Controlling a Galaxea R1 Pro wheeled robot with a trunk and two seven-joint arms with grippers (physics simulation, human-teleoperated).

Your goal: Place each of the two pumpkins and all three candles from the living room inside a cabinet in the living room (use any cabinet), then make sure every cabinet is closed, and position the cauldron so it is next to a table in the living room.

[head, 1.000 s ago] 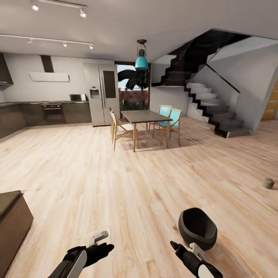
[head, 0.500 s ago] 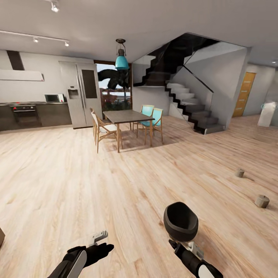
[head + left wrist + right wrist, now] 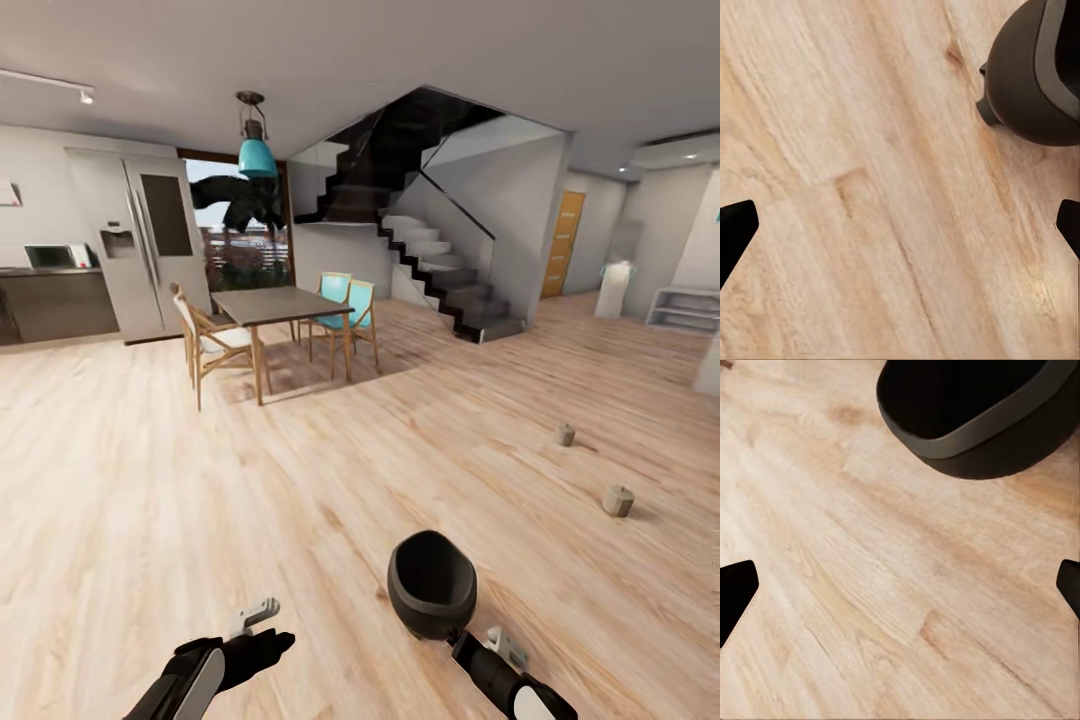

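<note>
The cauldron point(image 3: 432, 584) stands on the floor point(image 3: 300, 480) just ahead of the right gripper point(image 3: 490, 645), which is nearer to it than the left gripper point(image 3: 262, 622). Both grippers are spread wide and hold nothing. Beyond the cauldron, to its right, two candles point(image 3: 618, 500) stand well apart from it.

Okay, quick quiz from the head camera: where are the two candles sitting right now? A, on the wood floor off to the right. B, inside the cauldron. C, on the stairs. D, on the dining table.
A: both candles, one nearer and one farther, stand on the bare wood floor at the view's right, apart from the cauldron.
</note>
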